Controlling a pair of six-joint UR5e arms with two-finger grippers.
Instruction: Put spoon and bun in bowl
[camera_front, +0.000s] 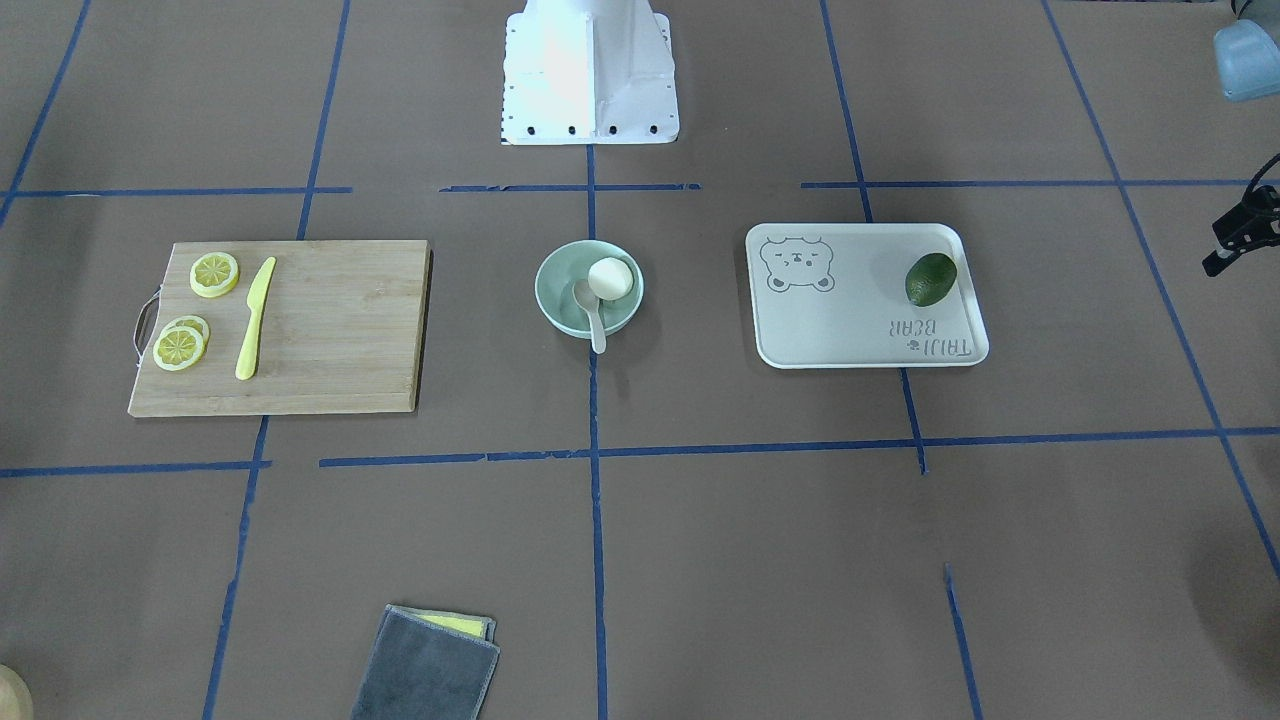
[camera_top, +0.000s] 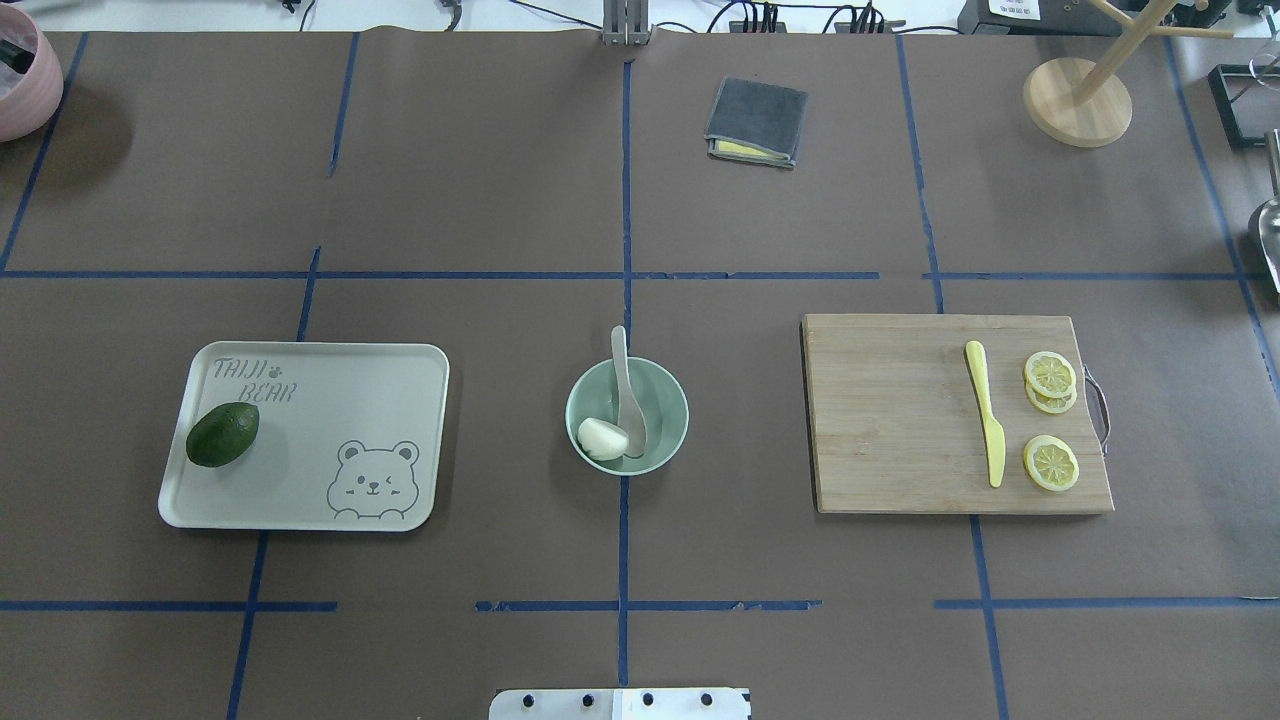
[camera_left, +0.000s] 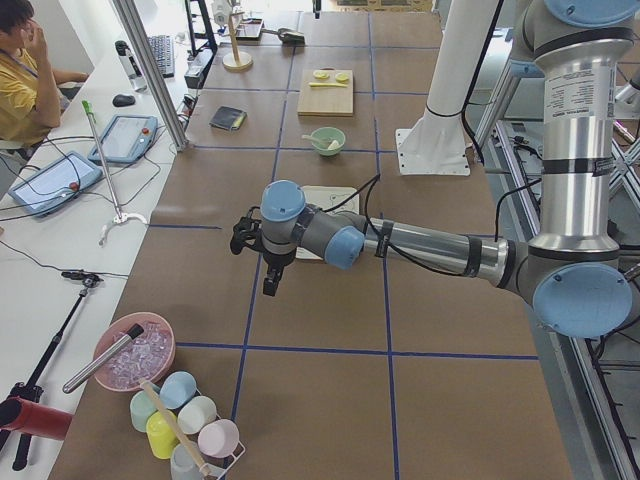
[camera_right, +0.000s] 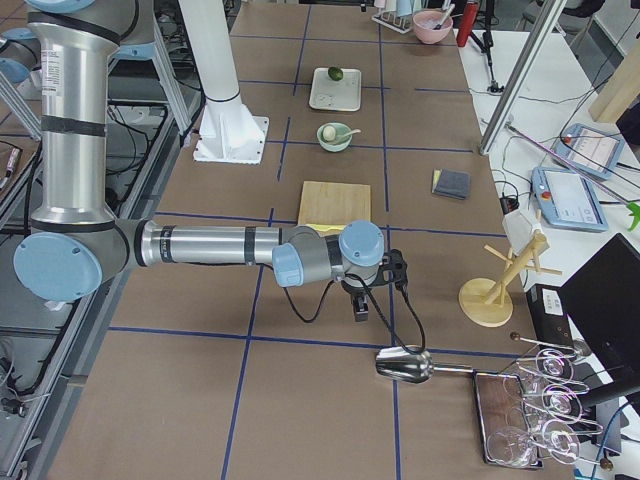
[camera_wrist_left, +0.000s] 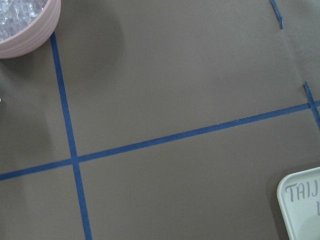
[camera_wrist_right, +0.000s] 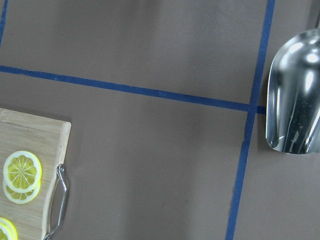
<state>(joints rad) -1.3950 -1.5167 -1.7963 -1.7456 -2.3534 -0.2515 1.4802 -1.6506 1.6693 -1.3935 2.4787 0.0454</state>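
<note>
The mint-green bowl (camera_top: 660, 440) stands at the table's middle and also shows in the front view (camera_front: 560, 300). The white bun (camera_top: 603, 438) lies inside it (camera_front: 611, 278). The pale spoon (camera_top: 628, 400) rests in the bowl with its scoop inside and its handle over the far rim (camera_front: 596, 325). My left gripper (camera_left: 262, 265) hangs over the table's left end, far from the bowl, and part of it shows at the front view's edge (camera_front: 1238, 235). My right gripper (camera_right: 362, 303) hangs over the right end. Both are open.
A wooden cutting board (camera_top: 890, 420) with a yellow knife (camera_top: 985, 412) and lemon slices (camera_top: 1050, 380) lies right of the bowl. A bear-print tray (camera_top: 320, 400) with an avocado (camera_top: 222, 434) lies left. A grey cloth (camera_top: 755, 120), a pink bowl (camera_top: 25, 85) and a metal scoop (camera_wrist_right: 295, 100) sit further out.
</note>
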